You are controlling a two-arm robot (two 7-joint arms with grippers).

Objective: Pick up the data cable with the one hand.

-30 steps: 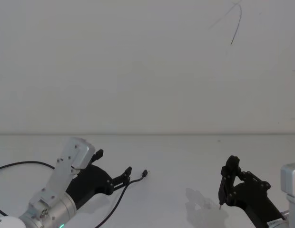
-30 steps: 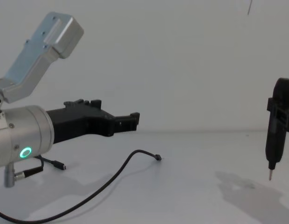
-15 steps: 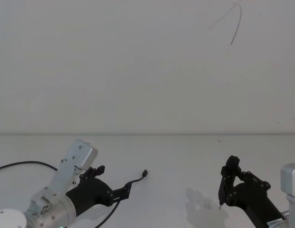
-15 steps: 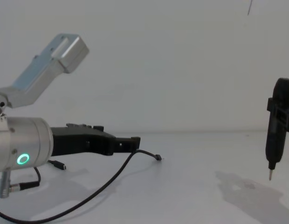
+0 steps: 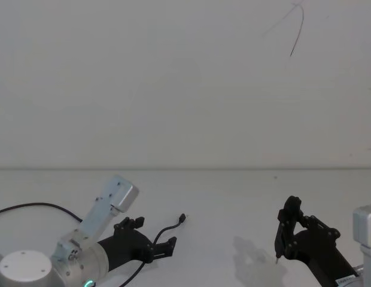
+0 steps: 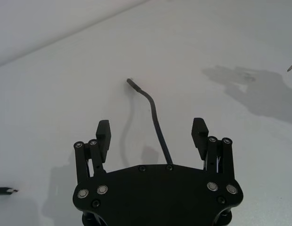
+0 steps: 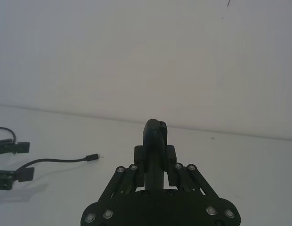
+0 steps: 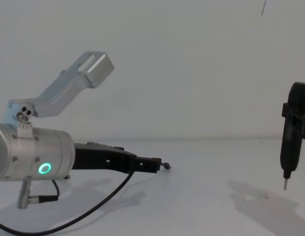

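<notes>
The data cable (image 5: pixel 163 229) is a thin black cord lying on the white table, its small plug (image 5: pixel 182 218) pointing away from me. My left gripper (image 5: pixel 151 235), on a silver wrist with a green ring (image 8: pixel 44 168), hangs low over it and is open. In the left wrist view the data cable (image 6: pixel 154 113) runs between the two spread fingers (image 6: pixel 103 132), touching neither of them, with the left gripper (image 6: pixel 151 127) just above the table. From the chest the left gripper (image 8: pixel 150 165) reaches to just short of the plug (image 8: pixel 167 166).
My right gripper (image 5: pixel 286 226) stays at the right, shut on a pen-shaped black tool (image 8: pixel 289 147) with its tip above the table. A short wire with a silver barrel connector (image 8: pixel 37 199) lies under the left wrist. More black cord (image 5: pixel 30 206) loops at the far left.
My left gripper has dropped toward the table and moved to the right, so its open fingers now straddle the cable near the plug end. The right arm has not moved.
</notes>
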